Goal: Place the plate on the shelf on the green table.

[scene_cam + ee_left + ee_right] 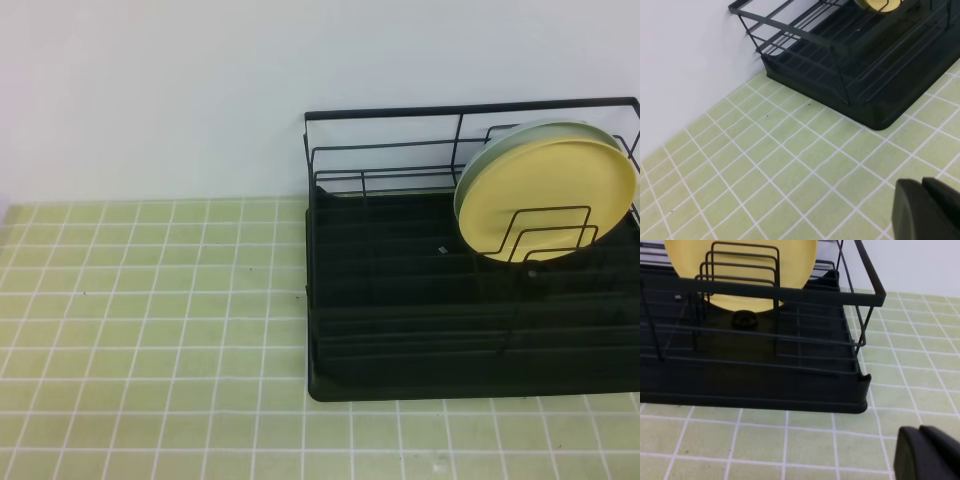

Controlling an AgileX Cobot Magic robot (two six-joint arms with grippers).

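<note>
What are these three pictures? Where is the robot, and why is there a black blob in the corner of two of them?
The robot has two arms, each with a small camera near its hand. The big picture looks down from above at the green table, where a black wire shelf holds a yellow plate standing on its edge, with a second, paler plate behind it. The other two pictures come from the arm cameras. Each black blob is part of a robot hand: the left gripper and the right gripper. Neither holds anything. Too little of them shows to tell if they are open or shut.
</note>
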